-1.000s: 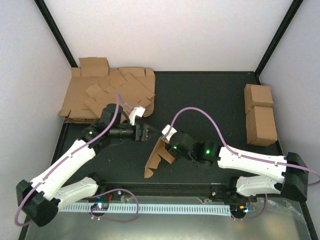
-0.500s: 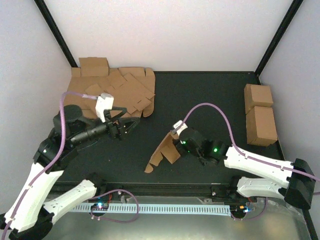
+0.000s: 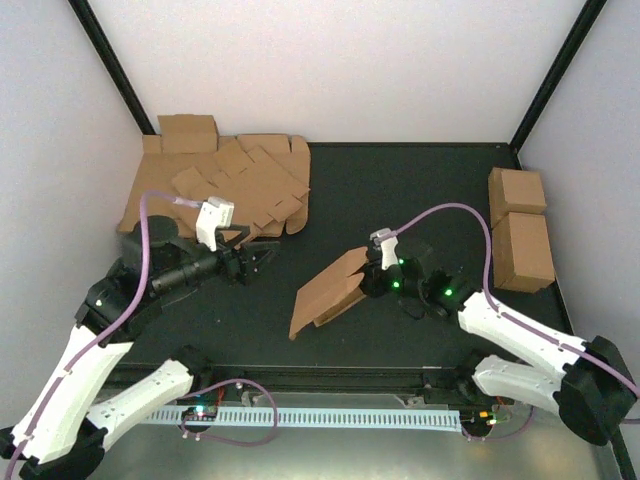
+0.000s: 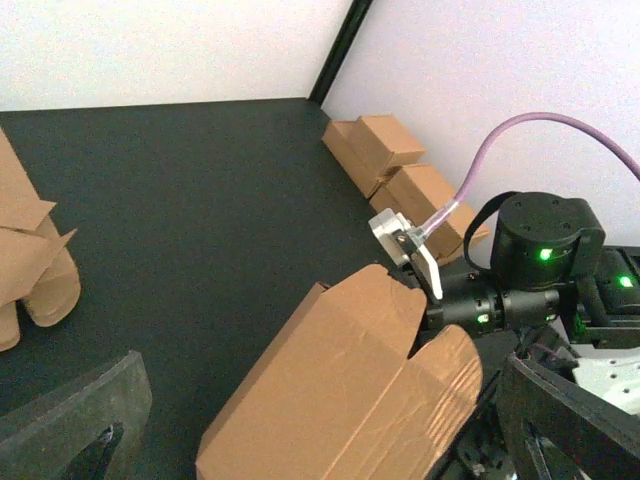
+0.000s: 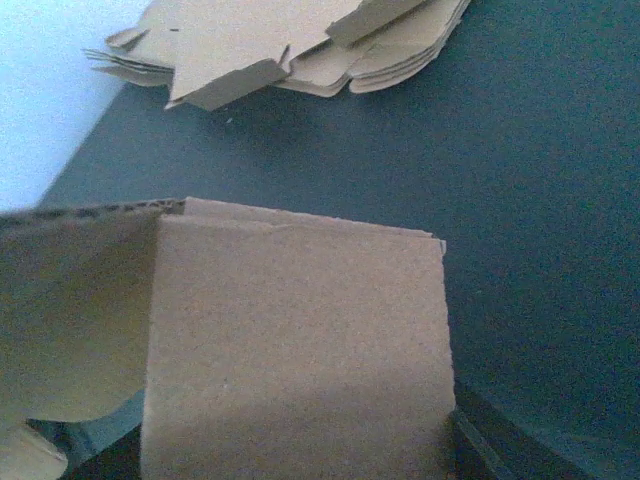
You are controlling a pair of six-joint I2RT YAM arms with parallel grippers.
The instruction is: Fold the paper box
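Note:
The paper box (image 3: 325,293), a brown die-cut piece partly folded into a long shape, lies tilted mid-table with its left end low. My right gripper (image 3: 364,283) is shut on its right end. In the right wrist view a flat panel of the paper box (image 5: 290,350) fills the space between the jaws, and one dark finger (image 5: 482,450) shows at the lower right. My left gripper (image 3: 262,258) hangs open to the left of the box, apart from it. In the left wrist view the paper box (image 4: 350,390) sits ahead, with rounded flaps towards the right arm.
A heap of flat cardboard sheets (image 3: 230,185) covers the back left of the black table (image 3: 420,190); the heap (image 5: 300,40) also shows in the right wrist view. Two folded cardboard cuboids (image 3: 520,230) stand by the right wall. Black frame posts rise at the back corners.
My left gripper let go, opened wide and drew back to the left. My right gripper carried the box's end to the right, and the box now lies flatter and longer.

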